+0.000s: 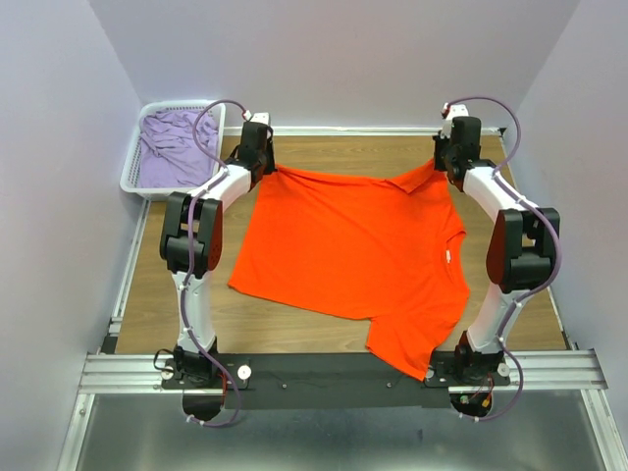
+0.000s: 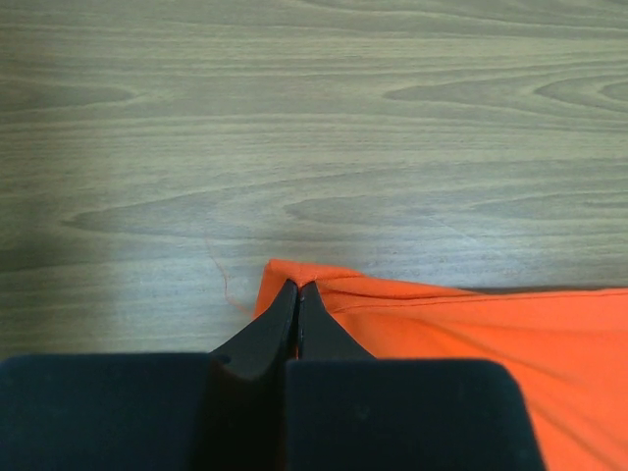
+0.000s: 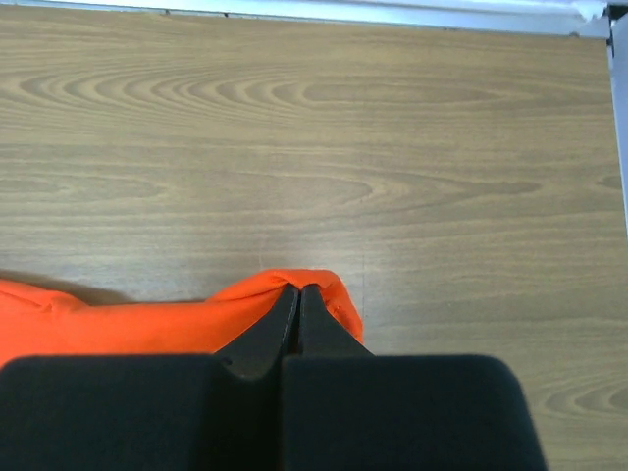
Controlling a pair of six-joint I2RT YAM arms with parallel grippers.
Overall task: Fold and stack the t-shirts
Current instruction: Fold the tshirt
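Clamped shut, the left end effector (image 2: 298, 287) and right end effector (image 3: 298, 289) each pinch a far corner of the orange t-shirt (image 1: 353, 245), which spreads back toward the arm bases across the table (image 1: 334, 152), neck rightward.

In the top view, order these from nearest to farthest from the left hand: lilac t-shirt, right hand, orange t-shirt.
1. orange t-shirt, corner pinched in the left hand.
2. lilac t-shirt, in the basket to its left.
3. right hand, at the far right.
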